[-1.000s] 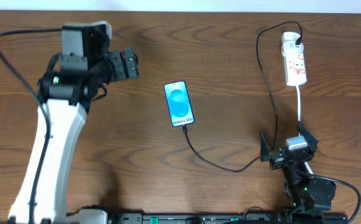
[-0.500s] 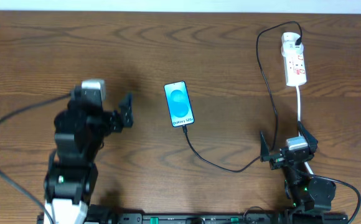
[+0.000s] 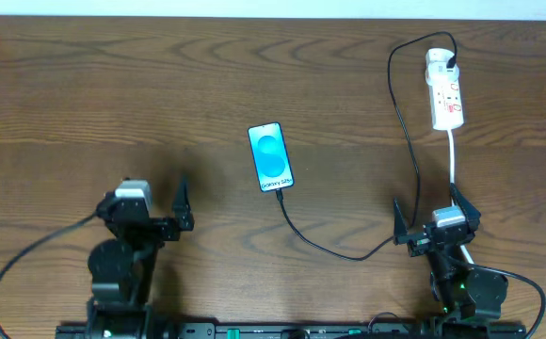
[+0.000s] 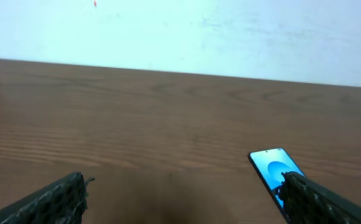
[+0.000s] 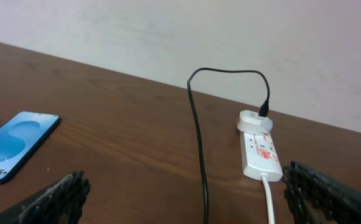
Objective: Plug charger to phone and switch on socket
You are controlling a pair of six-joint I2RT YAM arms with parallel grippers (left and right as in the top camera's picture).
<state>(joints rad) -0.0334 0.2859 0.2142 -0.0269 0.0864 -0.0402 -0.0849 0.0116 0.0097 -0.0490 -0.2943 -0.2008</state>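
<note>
The phone (image 3: pixel 271 157) lies face up mid-table with its blue screen lit; it also shows in the left wrist view (image 4: pixel 271 169) and the right wrist view (image 5: pixel 15 146). The black charger cable (image 3: pixel 348 254) runs from the phone's near short end, curves right, then goes up to the far end of the white socket strip (image 3: pixel 445 94); the strip also shows in the right wrist view (image 5: pixel 260 149). My left gripper (image 3: pixel 143 200) is open and empty at the front left, well short of the phone. My right gripper (image 3: pixel 430 207) is open and empty at the front right, near the cable.
The socket's white cord (image 3: pixel 453 155) runs from the strip down toward my right gripper, and it also shows in the right wrist view (image 5: pixel 269 199). A pale wall stands behind the table's far edge (image 4: pixel 180 37). Bare wood surrounds the phone.
My left arm has drawn back from the far left of the table and folded down at the front left edge. The right arm, phone, cable and socket have not moved.
</note>
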